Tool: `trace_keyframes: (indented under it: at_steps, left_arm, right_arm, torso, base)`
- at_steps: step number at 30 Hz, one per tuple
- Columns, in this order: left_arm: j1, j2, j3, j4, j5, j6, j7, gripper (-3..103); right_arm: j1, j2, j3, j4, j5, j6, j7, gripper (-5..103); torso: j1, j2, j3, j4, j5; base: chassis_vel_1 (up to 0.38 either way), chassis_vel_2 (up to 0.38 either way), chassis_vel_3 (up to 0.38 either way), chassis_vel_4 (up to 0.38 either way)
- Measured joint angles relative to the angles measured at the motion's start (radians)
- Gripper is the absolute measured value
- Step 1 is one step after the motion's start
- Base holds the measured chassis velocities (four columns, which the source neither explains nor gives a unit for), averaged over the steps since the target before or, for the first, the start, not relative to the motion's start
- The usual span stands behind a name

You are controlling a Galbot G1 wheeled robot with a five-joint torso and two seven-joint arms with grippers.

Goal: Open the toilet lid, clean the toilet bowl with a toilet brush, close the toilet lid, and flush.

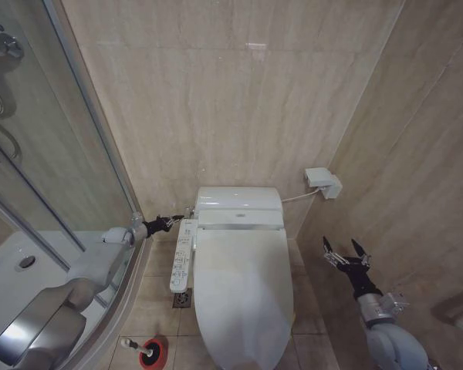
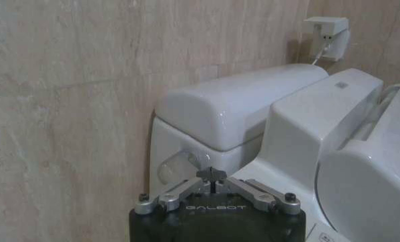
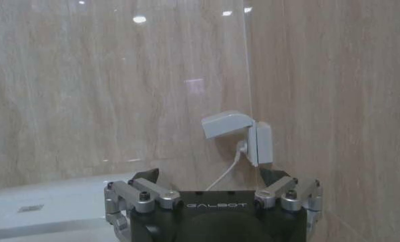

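The smooth glossy white plastic toilet lid (image 1: 243, 297) lies shut over the toilet — at its left, near on the floor, the short dark-headed toilet brush (image 1: 136, 348) sits in its small red round holder (image 1: 155, 353). The left gripper (image 1: 174, 220), fingers pinched together, hovers beside the white ceramic tank (image 2: 244, 108); the right gripper (image 1: 346, 252) waits at right, fingers spread.

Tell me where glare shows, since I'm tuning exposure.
Right wrist view: bright ceiling-light spots on the glossy wall tiles. Head view: a pale reflection on the wall above the toilet lid. Left wrist view: soft highlights on the tank.
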Motion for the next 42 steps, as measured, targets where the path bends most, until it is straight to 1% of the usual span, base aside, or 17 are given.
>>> trace_keyframes:
  at_steps: [1,2,9,10,12,13,16,17,18,21,24,25,31,32,38,39,42]
  left_arm:
    - [-0.001,-0.001,-0.001,0.001,0.003,0.002,-0.001,0]
    - [-0.001,-0.002,-0.002,0.003,0.006,0.005,-0.002,-3]
    - [-0.001,0.0,-0.016,0.008,0.022,0.02,-0.01,-3]
    - [0.001,0.002,-0.018,0.006,0.023,0.019,-0.019,3]
    - [0.004,0.005,-0.02,-0.009,0.01,0.008,-0.061,3]
    - [0.004,0.005,-0.02,-0.009,0.01,0.008,-0.061,3]
    - [-0.002,0.011,-0.024,-0.038,-0.023,0.005,-0.14,3]
    - [-0.002,0.011,-0.024,-0.038,-0.023,0.005,-0.14,3]
    - [-0.011,0.015,-0.025,-0.047,-0.034,0.011,-0.165,8]
    - [-0.044,0.028,-0.018,-0.058,-0.047,0.04,-0.213,8]
    - [-0.066,0.025,-0.013,-0.045,-0.048,0.049,-0.226,8]
    - [-0.076,0.021,-0.012,-0.037,-0.049,0.053,-0.231,18]
    - [-0.103,-0.018,-0.003,-0.004,-0.051,0.065,-0.24,18]
    - [-0.107,-0.027,0.0,0.0,-0.051,0.065,-0.239,47]
    - [-0.127,-0.066,0.01,0.025,-0.049,0.066,-0.217,47]
    - [-0.127,-0.067,0.012,0.025,-0.048,0.066,-0.214,23]
    - [-0.127,-0.067,0.015,0.028,-0.047,0.068,-0.211,23]
  right_arm:
    - [0.0,0.0,0.0,0.0,0.0,0.0,0.0,100]
    - [0.0,0.0,0.0,0.0,0.0,0.0,0.0,100]
    - [0.0,0.0,0.0,0.0,0.0,0.0,0.0,100]
    - [0.0,0.0,0.0,0.0,0.0,0.0,0.0,100]
    - [0.0,0.0,0.0,0.0,0.0,0.0,0.0,100]
    - [0.0,0.0,0.0,0.0,0.0,0.0,0.0,100]
    - [0.0,0.0,0.0,0.0,0.0,0.0,0.0,100]
    - [0.0,0.0,0.0,0.0,0.0,0.0,0.0,100]
    - [0.0,0.0,0.0,0.0,0.0,0.0,0.0,100]
    - [0.0,0.0,0.0,0.0,0.0,0.0,0.0,100]
    - [0.0,0.0,0.0,0.0,0.0,0.0,0.0,100]
    - [0.0,0.0,0.0,0.0,0.0,0.0,0.0,100]
    - [0.0,0.0,0.0,0.0,0.0,0.0,0.0,100]
    - [0.0,0.0,0.0,0.0,0.0,0.0,0.0,100]
    - [0.0,0.0,0.0,0.0,0.0,0.0,0.0,100]
    - [0.0,0.0,0.0,0.0,0.0,0.0,0.0,100]
    - [0.0,0.0,0.0,0.0,0.0,0.0,0.0,100]
  torso:
    - [0.0,0.0,0.0,0.0,-0.0001]
    - [0.0,0.0,0.0,-0.0001,-0.0002]
    - [0.0,0.0,0.0,-0.0001,-0.0001]
    - [0.0,0.0,0.0,0.0,0.0]
    - [0.0,0.0,0.0,0.0001,-0.0002]
    - [0.0,0.0,0.0,0.0001,-0.0002]
    - [0.0,0.0,0.0,0.0,-0.0003]
    - [0.0,0.0,0.0,0.0,-0.0003]
    - [0.0,0.0,0.0,-0.0001,-0.0003]
    - [0.0,0.0,0.0,0.0,0.0002]
    - [0.0,0.0,0.0,0.0,0.0]
    - [0.0,0.0,0.0,0.0001,0.0]
    - [0.0,0.0,0.0,-0.0001,0.0]
    - [0.0,0.0,0.0,-0.0001,-0.0001]
    - [0.0,0.0,0.0,-0.0003,0.0]
    - [0.0,0.0,0.0,-0.0003,0.0001]
    - [0.0,0.0,0.0,0.0,0.0]
  base:
    - [0.0,0.0,0.0,0.0]
    - [0.0,0.0,0.0,0.0]
    - [0.0,0.0,0.0,0.0]
    - [0.0,0.0,0.0,0.0]
    - [0.0,0.0,0.0,0.0]
    - [0.0,0.0,0.0,0.0]
    - [0.0,0.0,0.0,0.0]
    - [0.0,0.0,0.0,0.0]
    - [0.0,0.0,0.0,0.0]
    - [0.0,0.0,0.0,0.0]
    - [0.0,0.0,0.0,0.0]
    - [0.0,0.0,0.0,0.0]
    - [0.0,0.0,0.0,0.0]
    - [0.0,0.0,0.0,0.0]
    - [0.0,0.0,0.0,0.0]
    - [0.0,0.0,0.0,0.0]
    - [0.0,0.0,0.0,0.0]
